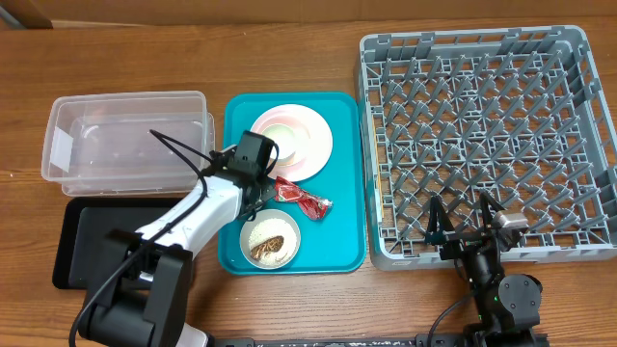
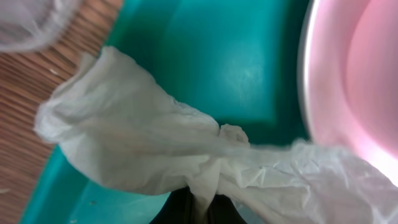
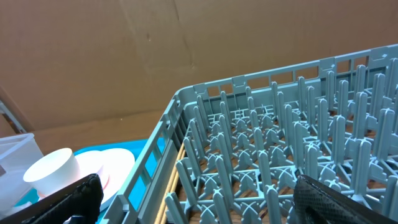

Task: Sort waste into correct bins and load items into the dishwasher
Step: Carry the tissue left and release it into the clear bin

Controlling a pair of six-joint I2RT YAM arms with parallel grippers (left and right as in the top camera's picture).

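In the left wrist view my left gripper [image 2: 202, 204] is shut on the crumpled white napkin [image 2: 155, 149], which spreads over the teal tray [image 2: 236, 68] beside the pink plate [image 2: 357, 74]. From overhead, the left gripper [image 1: 253, 183] hangs over the tray's left half and hides the napkin. The red wrapper [image 1: 304, 200] and a bowl of brownish food scraps [image 1: 270, 241] lie on the teal tray [image 1: 342, 241]. My right gripper [image 1: 463, 224] stands open at the near edge of the grey dish rack [image 1: 482, 145]. Between its fingers [image 3: 205, 211] only rack pegs show. A white cup [image 3: 53, 171] is at the left.
The clear plastic tub [image 1: 125, 140] stands at the back left, just off the teal tray's left side. The flat black tray [image 1: 82, 246] lies in front of it, partly under my left arm. The rack's lattice wall [image 3: 161, 155] rises close to the right gripper.
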